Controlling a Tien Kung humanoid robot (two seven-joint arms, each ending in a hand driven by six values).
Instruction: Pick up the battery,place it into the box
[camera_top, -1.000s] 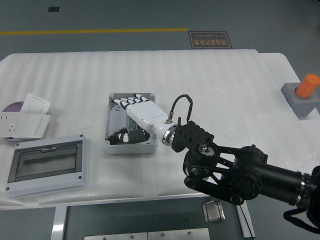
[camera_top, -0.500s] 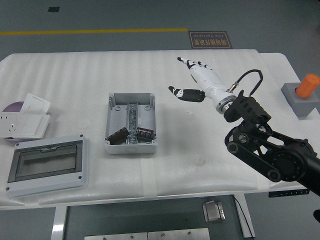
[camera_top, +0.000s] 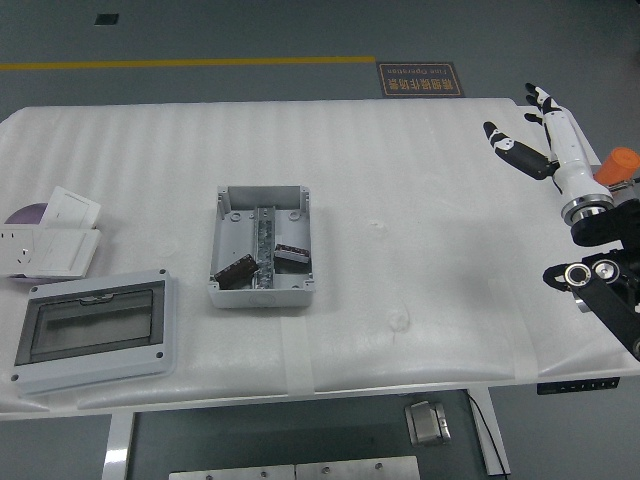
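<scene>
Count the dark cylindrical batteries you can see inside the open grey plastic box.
2: one dark battery lies in the grey box's near-left part, the other battery just right of its central metal rail.

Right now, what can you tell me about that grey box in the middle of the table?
The box is a light grey, plastic-looking rectangular tray with no lid, lying flat on the white table. It has raised walls, round screw posts in its corners, and a metallic rail running down its middle. Two dark cylindrical batteries lie inside, one left of the rail, one right of it. Nothing touches the box from outside.
</scene>
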